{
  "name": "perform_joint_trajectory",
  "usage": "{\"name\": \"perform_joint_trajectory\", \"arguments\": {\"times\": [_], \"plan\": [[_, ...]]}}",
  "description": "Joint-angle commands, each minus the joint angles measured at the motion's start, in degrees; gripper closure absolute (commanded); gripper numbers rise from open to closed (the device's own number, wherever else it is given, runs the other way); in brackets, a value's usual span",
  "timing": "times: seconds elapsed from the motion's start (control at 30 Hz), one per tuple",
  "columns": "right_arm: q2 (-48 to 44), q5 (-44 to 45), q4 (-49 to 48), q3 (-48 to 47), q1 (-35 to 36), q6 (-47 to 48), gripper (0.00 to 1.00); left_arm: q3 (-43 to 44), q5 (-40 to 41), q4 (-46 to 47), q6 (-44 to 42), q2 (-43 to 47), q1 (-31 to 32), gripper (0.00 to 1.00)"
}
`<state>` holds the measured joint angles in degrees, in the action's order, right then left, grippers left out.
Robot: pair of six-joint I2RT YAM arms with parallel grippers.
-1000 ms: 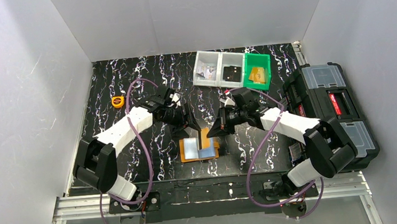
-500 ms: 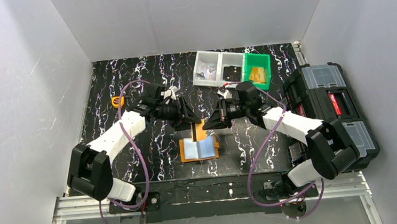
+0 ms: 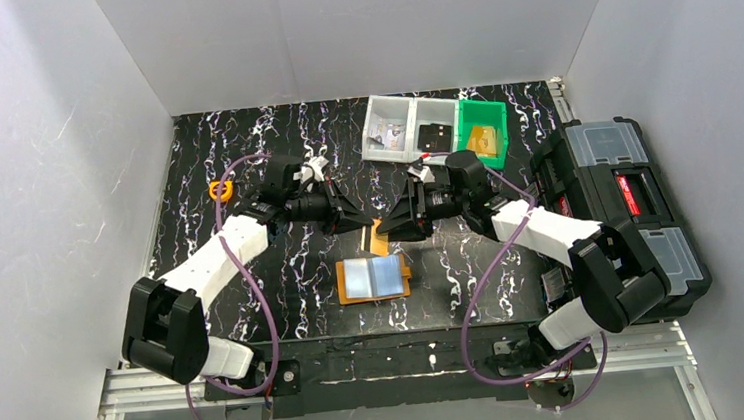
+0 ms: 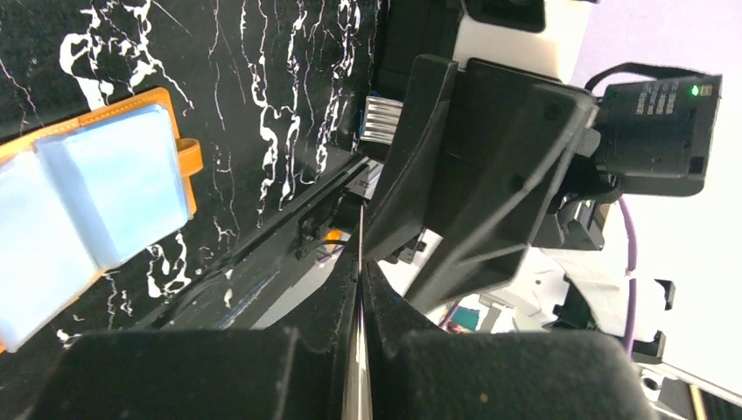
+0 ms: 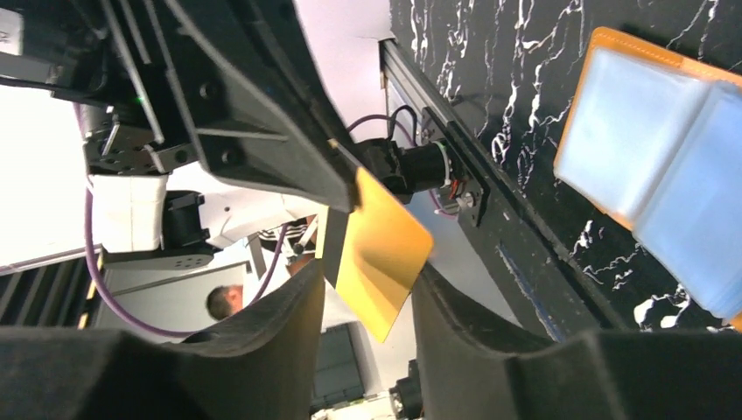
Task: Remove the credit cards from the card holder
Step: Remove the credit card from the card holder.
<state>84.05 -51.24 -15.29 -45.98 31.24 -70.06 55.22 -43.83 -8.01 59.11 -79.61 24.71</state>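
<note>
1. The left gripper (image 3: 361, 223) is seen clamped on the gold card (image 5: 378, 254). In the left wrist view the fingers are pressed together on the card, which shows edge-on as a thin line.
2. The right gripper (image 3: 388, 229) is pointed at the left one, tip to tip. Its jaws are held apart, and the gold card's free end lies in the gap between them. Contact between that card and the right fingers cannot be told.
3. In the right wrist view the card is gripped near one corner by the left gripper. It is held clear of the tabletop (image 3: 243, 145).
4. Both grippers are met over the middle of the tabletop, just far of the card holder (image 3: 343, 295).
5. The card holder is lying open and flat on the tabletop, near of the two grippers and apart from both. Its closure tab (image 4: 189, 157) is seen at its right edge.
6. Pale blue plastic sleeves are seen side by side in the open holder, covering most of its inside.
7. Noted further out:
   - A small yellow-orange tape measure (image 3: 220, 190) lies far left, partly behind the left arm's cable.
   - Two clear bins (image 3: 410, 127) and a green bin (image 3: 482, 131) stand at the far edge.
   - A black toolbox (image 3: 613, 201) lies at the right.
</note>
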Motion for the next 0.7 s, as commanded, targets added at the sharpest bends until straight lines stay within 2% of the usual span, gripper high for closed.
{"name": "perform_joint_trajectory", "arguments": {"times": [0.0, 0.07, 0.23, 0.47, 0.6, 0.67], "plan": [[0.0, -1.5, -11.1, 0.5, 0.4, -4.6, 0.46, -3.1, -1.5, 5.9, 7.2, 2.1, 0.8, 1.0], [0.4, -1.4, -15.0, 1.7, 0.5, -7.3, 0.45, -4.4, -0.7, 9.9, 10.1, 2.7, 0.8, 1.0], [2.2, -1.8, -24.3, 4.0, 0.5, -13.9, 0.53, -6.0, 1.8, 15.4, 14.0, 3.8, 0.8, 1.0], [3.3, -1.3, -31.8, 5.9, 0.5, -19.3, 0.67, -5.9, 3.2, 16.5, 15.2, 3.9, 0.7, 1.0], [3.2, -0.7, -32.8, 6.9, 0.5, -20.2, 0.78, -6.2, 3.9, 15.9, 15.0, 4.4, 0.6, 1.0], [3.0, -0.3, -32.7, 7.3, 0.5, -20.1, 0.93, -5.8, 3.6, 15.1, 14.3, 4.4, 0.5, 1.0]]}}
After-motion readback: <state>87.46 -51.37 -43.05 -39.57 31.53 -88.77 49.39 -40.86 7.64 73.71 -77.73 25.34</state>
